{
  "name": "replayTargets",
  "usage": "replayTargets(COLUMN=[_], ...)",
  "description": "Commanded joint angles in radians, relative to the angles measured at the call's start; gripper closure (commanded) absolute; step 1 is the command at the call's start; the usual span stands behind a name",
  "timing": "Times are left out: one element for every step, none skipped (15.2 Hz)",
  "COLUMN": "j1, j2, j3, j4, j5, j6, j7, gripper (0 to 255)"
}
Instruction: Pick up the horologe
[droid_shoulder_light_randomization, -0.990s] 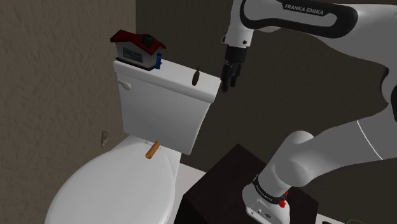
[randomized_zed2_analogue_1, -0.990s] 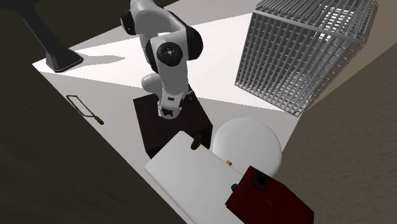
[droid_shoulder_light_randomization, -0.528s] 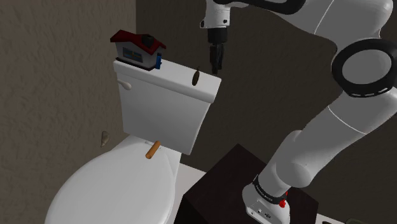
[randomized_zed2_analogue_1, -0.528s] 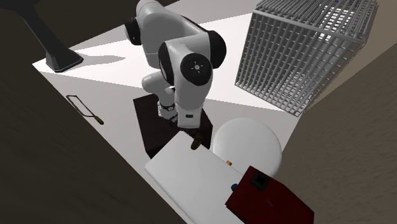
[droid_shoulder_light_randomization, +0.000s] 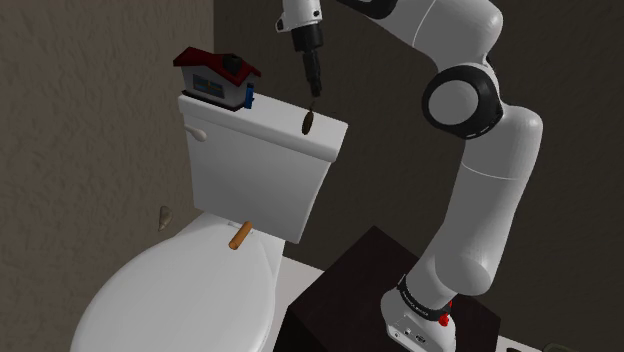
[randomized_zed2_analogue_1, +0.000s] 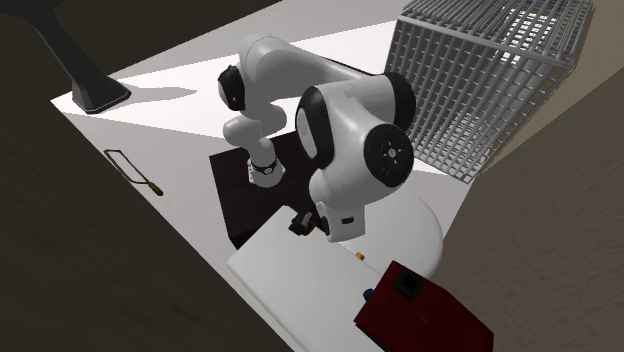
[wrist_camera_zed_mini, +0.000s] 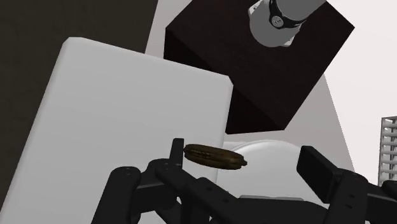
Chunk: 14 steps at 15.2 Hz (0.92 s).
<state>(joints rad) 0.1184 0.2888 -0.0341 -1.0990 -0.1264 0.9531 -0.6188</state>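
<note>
Claw (droid_shoulder_light_randomization: 314, 90) shifted over the tank lid (droid_shoulder_light_randomization: 275, 128), spread wide, house-shaped ornament (droid_shoulder_light_randomization: 215, 80) well apart at the lid's other end

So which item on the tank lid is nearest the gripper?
The dark brown oblong piece below the gripper; the red-roofed toy house stands farther off.

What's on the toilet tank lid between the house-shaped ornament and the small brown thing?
Nothing: in the shoulder view the white lid is bare between the ornament and the brown thing.
</note>
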Motion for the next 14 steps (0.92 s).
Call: replayTargets(j1=[0.001, 0.001, 0.001, 0.000, 0.000, 0.000, 0.000, 0.001, 0.001, 0.001, 0.001, 0.001, 0.001, 0.001], j2=[-0.001, -0.010, -0.019, -0.026, -0.034, -0.038, -0.038, -0.037, -0.038, -0.038, -0.038, -0.037, -0.037, -0.036], j3=[0.002, 0.002, 0.002, 0.002, 0.003, 0.003, 0.003, 0.003, 0.003, 0.003, 0.004, 0.004, 0.004, 0.003], j4=[-0.024, -0.052, -0.078, -0.103, -0.128, -0.141, -0.142, -0.141, -0.142, -0.142, -0.142, -0.141, -0.141, -0.141], j5=[-0.002, -0.001, 0.000, 0.001, 0.002, 0.002, 0.002, 0.003, 0.003, 0.003, 0.003, 0.003, 0.003, 0.003], j6=[0.019, 0.038, 0.056, 0.073, 0.090, 0.100, 0.100, 0.099, 0.100, 0.100, 0.100, 0.099, 0.100, 0.100], j7=[-0.005, -0.002, 0.001, 0.003, 0.005, 0.007, 0.007, 0.008, 0.008, 0.009, 0.009, 0.009, 0.009, 0.009], gripper=[0, 0, 0, 0, 0, 0, 0, 255, 255, 255, 255, 255, 255, 255])
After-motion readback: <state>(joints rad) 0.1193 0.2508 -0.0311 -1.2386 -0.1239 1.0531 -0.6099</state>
